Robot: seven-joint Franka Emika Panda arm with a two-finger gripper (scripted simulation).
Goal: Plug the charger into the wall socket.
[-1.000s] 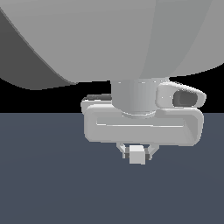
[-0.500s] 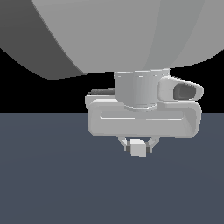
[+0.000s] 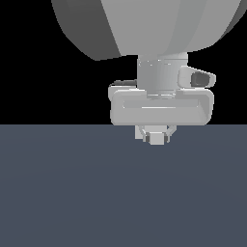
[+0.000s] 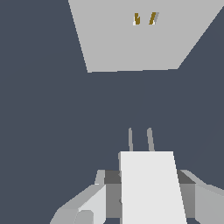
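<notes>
Charger [image 4: 151,188] sits clamped between the gripper's [image 4: 148,197] fingers [image 4: 94,203], its two prongs [image 4: 150,139] pointing toward twelve o'clock at the wall socket [image 4: 131,43], which lies well apart on the dark floor [image 3: 72,193].

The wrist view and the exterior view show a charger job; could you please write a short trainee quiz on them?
1. True or false: the charger sits between the gripper fingers.
2. In the wrist view, the two prongs point: A) toward the socket; B) away from it; C) sideways along it.
3. Fill in: the socket's two slots are coloured ____.

Key: 1 true. 2 A; the prongs are apart from the plate, with bare floor between. 3 brownish gold.
</notes>
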